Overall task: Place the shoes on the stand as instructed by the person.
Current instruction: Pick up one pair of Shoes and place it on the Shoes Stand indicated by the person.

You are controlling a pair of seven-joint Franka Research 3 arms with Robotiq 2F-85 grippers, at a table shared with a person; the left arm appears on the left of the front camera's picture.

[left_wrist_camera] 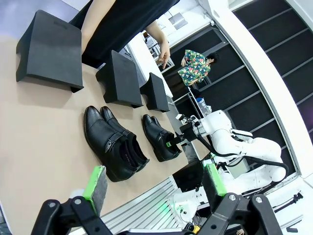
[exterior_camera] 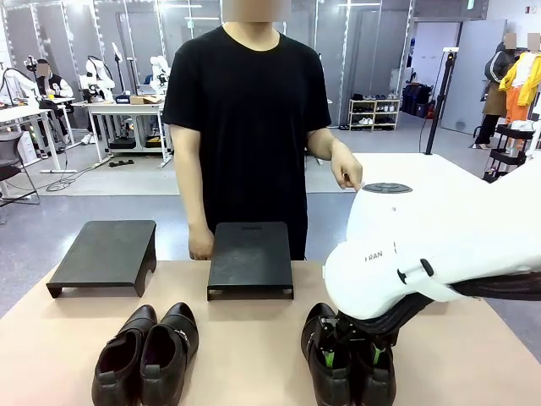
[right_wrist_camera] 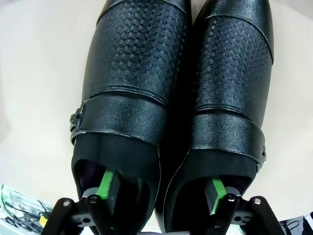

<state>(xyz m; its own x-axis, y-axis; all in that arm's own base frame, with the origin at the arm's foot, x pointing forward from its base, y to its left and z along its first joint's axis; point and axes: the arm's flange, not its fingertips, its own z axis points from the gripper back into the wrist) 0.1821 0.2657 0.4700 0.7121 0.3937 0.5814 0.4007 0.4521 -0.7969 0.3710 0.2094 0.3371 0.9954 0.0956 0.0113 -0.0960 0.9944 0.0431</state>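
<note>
The right gripper [right_wrist_camera: 160, 188] is sunk into the right pair of shoes [exterior_camera: 319, 326], one finger [right_wrist_camera: 105, 183] down each opening. Its jaws are closing on the two adjoining inner walls between them. This pair sits on the table [exterior_camera: 254, 355], nearer the robot than the middle stand [exterior_camera: 250, 258] and to that stand's right. The toes point away from the robot, and the long axis runs from the robot's side toward the person [exterior_camera: 245, 110].

The left gripper [left_wrist_camera: 154, 175] hangs above the table with its jaws wide apart and nothing between them. The left pair of shoes [exterior_camera: 148, 351] lies nearer the robot and to the middle stand's left, pointing the same way.
</note>
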